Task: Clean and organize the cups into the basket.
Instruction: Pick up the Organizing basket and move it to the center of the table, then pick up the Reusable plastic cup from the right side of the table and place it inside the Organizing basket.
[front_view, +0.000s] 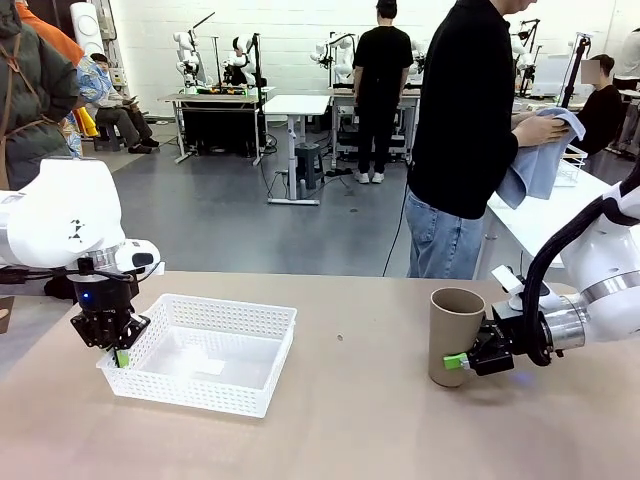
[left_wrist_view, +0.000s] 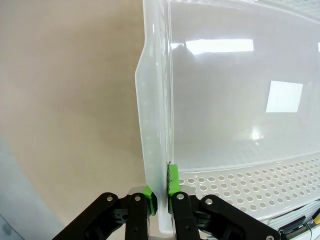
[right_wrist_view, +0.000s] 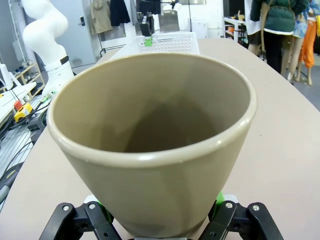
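Note:
The white perforated basket lies on the table at the left, with nothing in it. My left gripper is shut on its left rim. In the left wrist view the green pads of the left gripper pinch the thin flared basket rim between them. A tan cup stands upright on the table at the right. My right gripper is closed on its lower side. The right wrist view looks into the cup, which sits between the fingers of the right gripper, and the basket lies far behind it.
A person in black stands at the far side on the right, both hands working a blue-grey cloth. A side table with a white wire basket is beside them. Bare tabletop lies between basket and cup.

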